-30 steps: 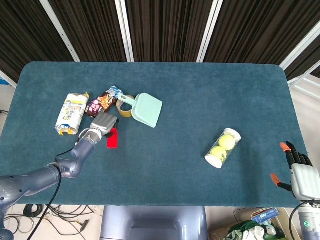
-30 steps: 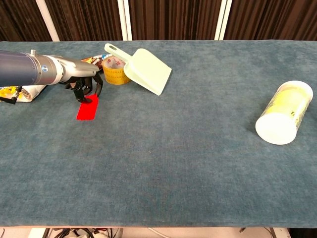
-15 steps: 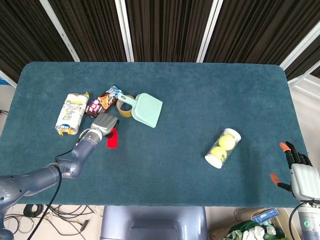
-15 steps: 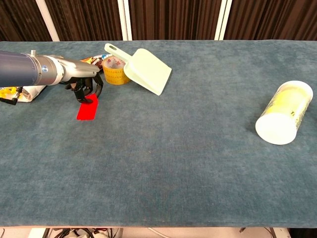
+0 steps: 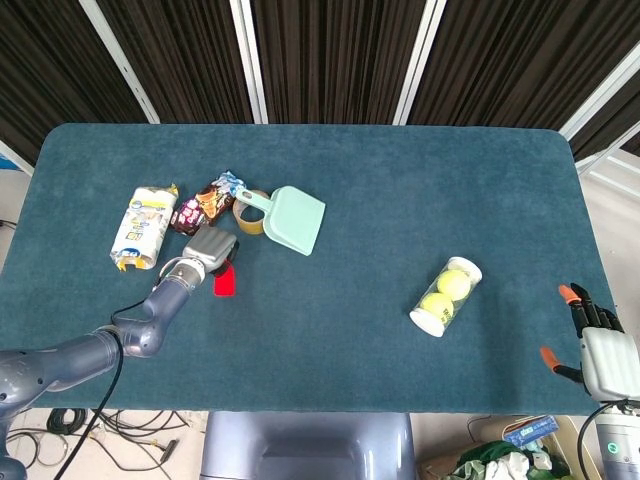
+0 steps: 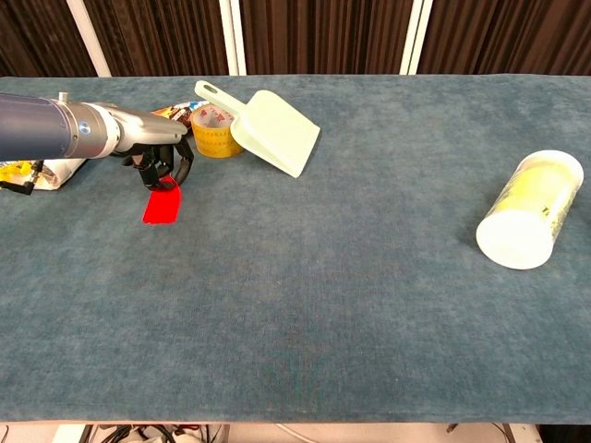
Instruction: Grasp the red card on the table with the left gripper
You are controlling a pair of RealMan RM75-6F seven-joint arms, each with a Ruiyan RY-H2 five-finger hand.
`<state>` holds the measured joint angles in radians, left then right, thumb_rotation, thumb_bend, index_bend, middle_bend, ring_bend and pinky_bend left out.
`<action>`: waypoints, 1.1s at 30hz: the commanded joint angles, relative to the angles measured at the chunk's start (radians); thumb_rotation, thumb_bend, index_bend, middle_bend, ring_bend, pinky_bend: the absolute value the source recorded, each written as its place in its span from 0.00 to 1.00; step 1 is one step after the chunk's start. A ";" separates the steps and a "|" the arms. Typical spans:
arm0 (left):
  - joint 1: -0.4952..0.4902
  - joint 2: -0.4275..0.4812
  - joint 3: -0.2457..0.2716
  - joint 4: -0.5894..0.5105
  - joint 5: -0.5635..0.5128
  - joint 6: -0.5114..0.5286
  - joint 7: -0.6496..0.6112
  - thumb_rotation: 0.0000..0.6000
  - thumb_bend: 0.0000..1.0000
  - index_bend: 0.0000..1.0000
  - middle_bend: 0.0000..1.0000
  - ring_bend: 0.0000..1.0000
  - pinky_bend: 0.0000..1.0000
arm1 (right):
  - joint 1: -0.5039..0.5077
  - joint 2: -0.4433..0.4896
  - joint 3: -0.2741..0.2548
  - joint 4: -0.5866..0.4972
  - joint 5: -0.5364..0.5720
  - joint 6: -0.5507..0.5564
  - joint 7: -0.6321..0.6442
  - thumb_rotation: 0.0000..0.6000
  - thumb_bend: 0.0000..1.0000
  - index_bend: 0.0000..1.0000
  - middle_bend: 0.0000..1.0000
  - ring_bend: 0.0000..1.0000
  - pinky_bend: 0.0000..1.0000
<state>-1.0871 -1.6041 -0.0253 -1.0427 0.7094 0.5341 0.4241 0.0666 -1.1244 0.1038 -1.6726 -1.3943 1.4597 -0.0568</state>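
Note:
The red card (image 5: pixel 225 284) (image 6: pixel 162 209) lies at the left of the blue table (image 5: pixel 380 190). Its near end touches the cloth and its far end looks raised. My left hand (image 5: pixel 208 250) (image 6: pixel 159 162) sits over that far end, its dark fingers curled down and pinching the card's edge. In the head view the hand's grey back hides the card's upper part. My right hand (image 5: pixel 598 345) hangs off the table's right front corner, fingers apart and holding nothing. The chest view does not show it.
Just behind the left hand are a yellow tape roll (image 5: pixel 250 216) (image 6: pixel 214 131), a pale green dustpan (image 5: pixel 292 220) (image 6: pixel 274 131), a snack packet (image 5: pixel 205 201) and a white bag (image 5: pixel 143 228). A tube of tennis balls (image 5: pixel 446 296) (image 6: pixel 530 221) lies at the right.
The left hand's fingers have closed further on the card's far end. The card now looks shorter in the chest view, with its far edge tipped up. The right hand has not moved.

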 commanded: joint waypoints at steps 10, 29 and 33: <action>0.000 0.035 0.011 -0.054 -0.008 0.018 0.015 1.00 0.51 0.60 0.84 0.80 0.77 | 0.000 -0.001 -0.002 -0.003 0.002 -0.003 -0.002 1.00 0.17 0.13 0.06 0.18 0.19; 0.011 0.438 0.032 -0.599 0.027 0.150 0.066 1.00 0.52 0.61 0.84 0.80 0.79 | -0.001 -0.003 -0.003 -0.004 0.003 -0.001 -0.011 1.00 0.17 0.13 0.06 0.18 0.19; -0.009 0.499 -0.002 -0.659 0.014 0.162 0.055 1.00 0.52 0.61 0.84 0.80 0.79 | 0.000 -0.002 -0.002 -0.003 0.004 -0.001 -0.011 1.00 0.17 0.13 0.06 0.18 0.19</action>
<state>-1.0822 -1.1374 -0.0068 -1.6703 0.7324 0.6826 0.4826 0.0661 -1.1267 0.1022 -1.6761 -1.3902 1.4584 -0.0675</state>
